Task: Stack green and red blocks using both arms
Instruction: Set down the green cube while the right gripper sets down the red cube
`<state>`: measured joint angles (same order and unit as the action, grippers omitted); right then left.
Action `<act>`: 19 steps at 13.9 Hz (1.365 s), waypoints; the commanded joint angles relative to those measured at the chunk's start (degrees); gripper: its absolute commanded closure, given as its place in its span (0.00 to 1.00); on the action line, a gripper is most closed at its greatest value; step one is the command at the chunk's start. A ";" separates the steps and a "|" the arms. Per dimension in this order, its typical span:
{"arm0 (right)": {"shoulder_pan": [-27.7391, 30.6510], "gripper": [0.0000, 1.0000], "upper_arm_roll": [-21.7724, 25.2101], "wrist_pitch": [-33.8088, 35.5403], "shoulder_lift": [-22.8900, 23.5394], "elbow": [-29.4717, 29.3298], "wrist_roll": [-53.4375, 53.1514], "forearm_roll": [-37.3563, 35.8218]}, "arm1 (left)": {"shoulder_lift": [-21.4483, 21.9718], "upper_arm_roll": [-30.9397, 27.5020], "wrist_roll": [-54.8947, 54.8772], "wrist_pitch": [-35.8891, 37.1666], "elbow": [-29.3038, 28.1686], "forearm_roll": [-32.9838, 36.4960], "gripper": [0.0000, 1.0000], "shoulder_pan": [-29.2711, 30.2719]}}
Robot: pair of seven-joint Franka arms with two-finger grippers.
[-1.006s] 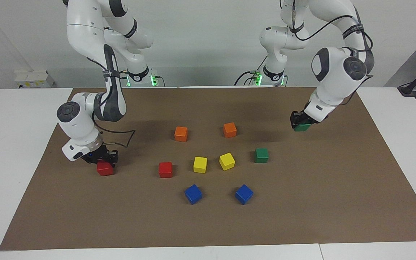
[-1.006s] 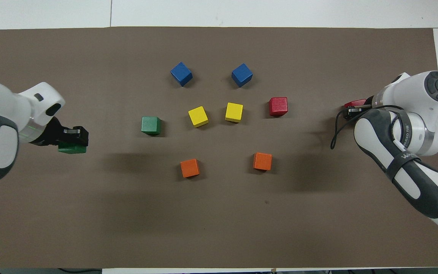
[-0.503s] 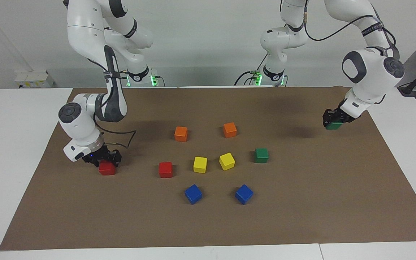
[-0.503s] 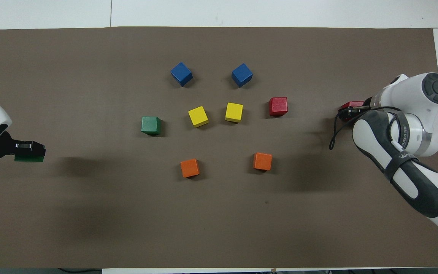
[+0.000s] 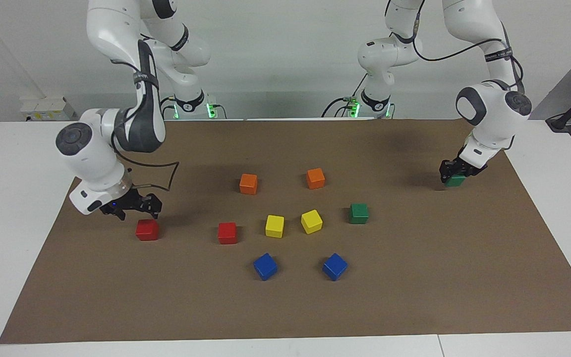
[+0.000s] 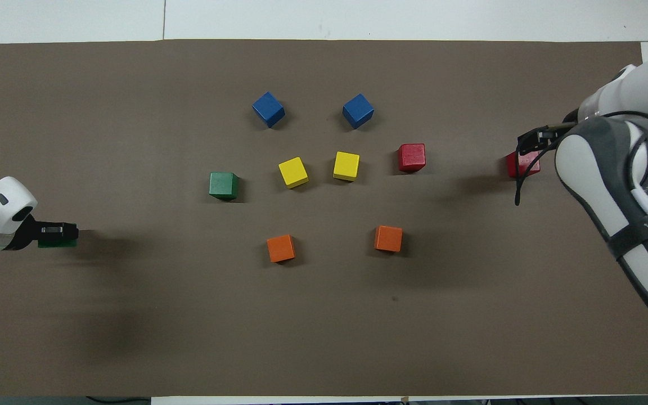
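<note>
My right gripper point(image 5: 135, 208) is open and hangs just above a red block point(image 5: 146, 229) that rests alone on the brown mat point(image 5: 414, 277) near the right arm's end; this red block also shows in the overhead view point(image 6: 522, 164). My left gripper point(image 5: 453, 172) is shut on a green block point(image 5: 455, 181), held low at the mat near the left arm's end, and the block also shows in the overhead view point(image 6: 57, 243). A second red block point(image 5: 227, 232) and a second green block point(image 5: 359, 213) sit on the mat on either side of the yellow cubes.
Two orange cubes point(image 5: 248, 183) point(image 5: 315, 178) lie nearer to the robots than the two yellow cubes point(image 5: 274, 225) point(image 5: 311, 221). Two blue cubes point(image 5: 265, 266) point(image 5: 334, 266) lie farthest from the robots. White table surrounds the mat.
My right gripper let go of the red block and rose off it. My left gripper carried the green block toward the left arm's end of the table and lowered it.
</note>
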<state>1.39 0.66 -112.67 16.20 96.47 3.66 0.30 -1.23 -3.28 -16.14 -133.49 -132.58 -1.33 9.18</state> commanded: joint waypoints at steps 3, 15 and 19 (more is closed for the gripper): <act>-11.90 0.00 -0.14 4.48 4.10 -11.92 -11.53 -1.01 | -3.33 0.64 -0.12 -6.42 -1.28 0.98 1.00 1.45; -18.44 0.00 -0.31 -12.56 10.69 -1.65 -22.73 0.13 | -4.04 0.73 -1.79 2.50 6.25 3.61 0.00 0.93; -18.53 0.00 -0.31 -19.77 10.69 3.98 -23.44 0.14 | -4.05 1.08 -0.22 15.43 19.35 3.27 0.00 -3.18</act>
<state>-17.32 0.63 -129.18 27.95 96.85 -18.54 0.32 -5.00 -2.24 -17.33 -124.16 -119.78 1.15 9.08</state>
